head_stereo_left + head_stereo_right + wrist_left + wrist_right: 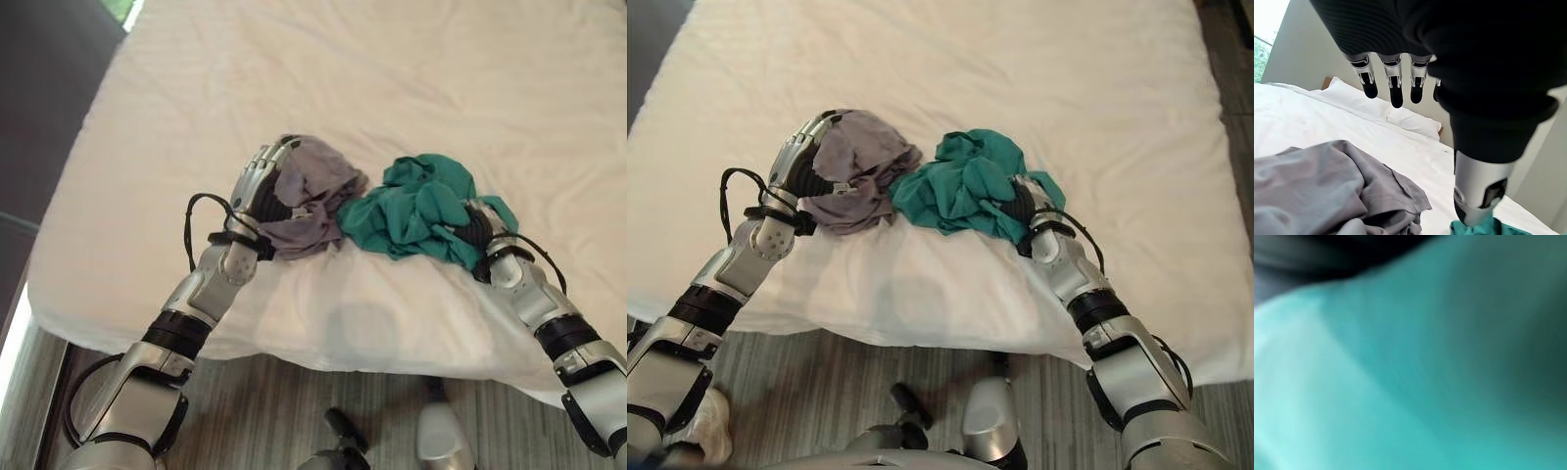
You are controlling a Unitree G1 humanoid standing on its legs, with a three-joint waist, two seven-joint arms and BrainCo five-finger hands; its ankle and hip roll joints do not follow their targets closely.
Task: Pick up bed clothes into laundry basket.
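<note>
A crumpled grey garment (315, 194) and a bunched teal garment (416, 209) lie side by side, touching, near the front edge of the white bed (343, 78). My left hand (253, 186) rests against the grey garment's left side, open, its fingers (1396, 83) straight and hovering over the grey cloth (1317, 191). My right hand (477, 227) is pushed in under the right side of the teal garment, which covers most of it. Teal cloth (1400, 382) lies right against the right wrist camera.
The bed's sheet stretches wide and bare beyond the two garments. White pillows (1410, 120) sit at its far end against the wall. Grey plank floor (274, 411) runs along the bed's front edge, and a dark strip (49, 88) borders its left side.
</note>
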